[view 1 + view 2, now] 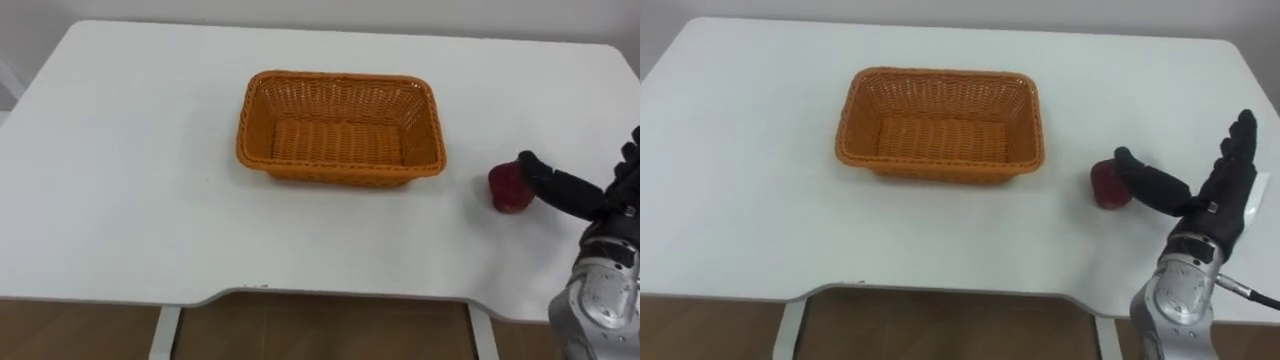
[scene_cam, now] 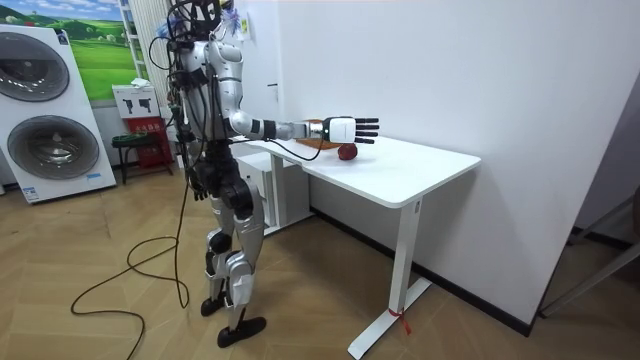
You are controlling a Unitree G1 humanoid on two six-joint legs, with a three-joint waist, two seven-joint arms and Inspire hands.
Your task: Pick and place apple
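A red apple (image 1: 508, 190) lies on the white table (image 1: 120, 200), to the right of an orange wicker basket (image 1: 340, 80) that stands empty near the middle. My right hand (image 1: 600, 195) comes in from the right edge with its fingers straight and spread. Its dark thumb reaches toward the apple and overlaps the apple's right side. In the room view the right hand (image 2: 345, 129) hovers a little above the apple (image 2: 347, 152), apart from it. In the right eye view the apple (image 1: 1106, 186) sits just left of the hand (image 1: 1210, 195).
I stand at the table's front edge, which has a shallow cut-out at its middle (image 1: 330, 295). The table's far edge meets a white wall. A washing machine (image 2: 50, 110) and a small stool (image 2: 130, 145) stand behind me on the wooden floor.
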